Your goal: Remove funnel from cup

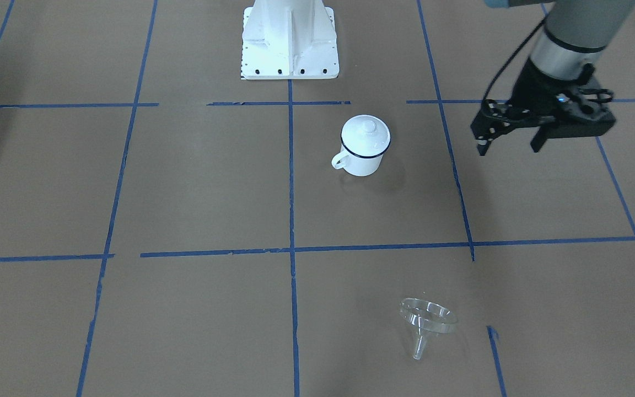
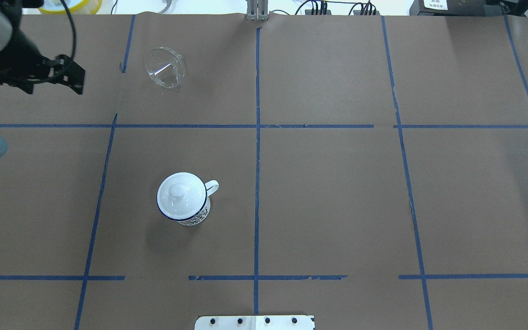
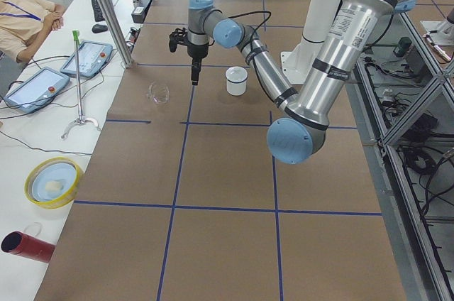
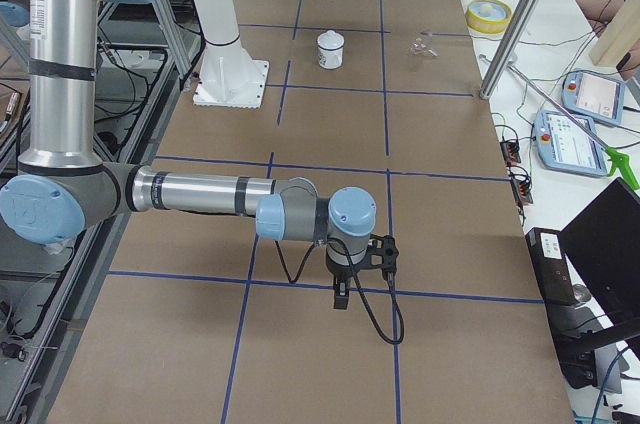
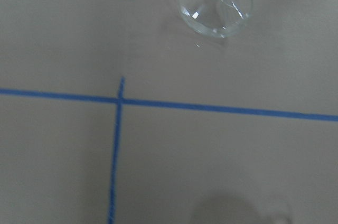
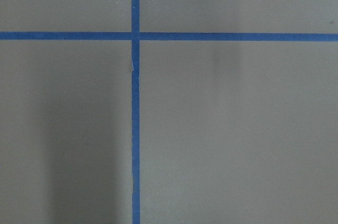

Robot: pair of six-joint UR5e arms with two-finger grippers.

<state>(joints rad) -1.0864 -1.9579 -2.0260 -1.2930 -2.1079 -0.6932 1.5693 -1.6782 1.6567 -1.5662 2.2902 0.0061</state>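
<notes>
The clear funnel lies on its side on the brown table, far from the cup; it also shows in the overhead view and the left wrist view. The white enamel cup with a dark blue rim stands upright near the robot's base, a white domed lid with a knob on top. My left gripper hangs open and empty above the table, beside the funnel. My right gripper shows only in the exterior right view, far from both; it is open and empty.
The white robot base stands at the table's robot side. Blue tape lines cross the brown paper. Beyond the table's far edge are teach pendants, a metal post and a yellow bowl.
</notes>
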